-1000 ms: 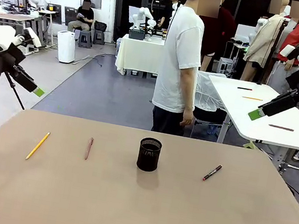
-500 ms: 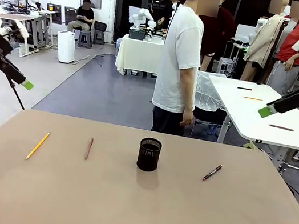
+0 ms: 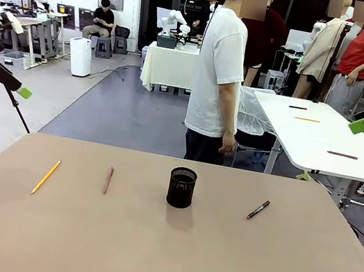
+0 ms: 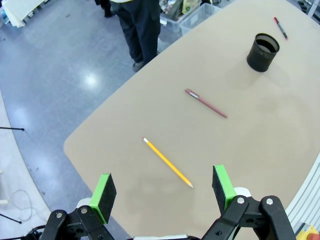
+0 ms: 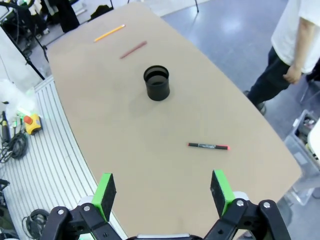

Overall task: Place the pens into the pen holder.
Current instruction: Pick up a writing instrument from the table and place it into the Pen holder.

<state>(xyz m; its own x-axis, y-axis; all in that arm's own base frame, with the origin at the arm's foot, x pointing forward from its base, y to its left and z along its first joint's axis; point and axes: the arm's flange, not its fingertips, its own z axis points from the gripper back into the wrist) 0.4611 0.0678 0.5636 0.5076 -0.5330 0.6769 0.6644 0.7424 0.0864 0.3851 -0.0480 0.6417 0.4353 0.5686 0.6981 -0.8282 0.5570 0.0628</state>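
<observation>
While their fingers stand apart, the left gripper [image 4: 164, 187] hangs high off the table's [image 4: 250, 150] left edge, nearest the yellow pencil [image 4: 167, 162]. The right gripper [image 5: 162, 187] hangs off the right edge, nearest the black marker [image 5: 208, 146]. The pen holder [image 5: 157, 83] stands between them. The pens seem light, stiff and smooth, so a pinch across mid-length is probably best.

I can't read any text, label, brand or number on my feeds. If there's print along the black pen [image 5: 208, 146], it's too small for me to make out. The mesh wall of the pen holder [image 3: 181, 187] gives me nothing legible either.
</observation>
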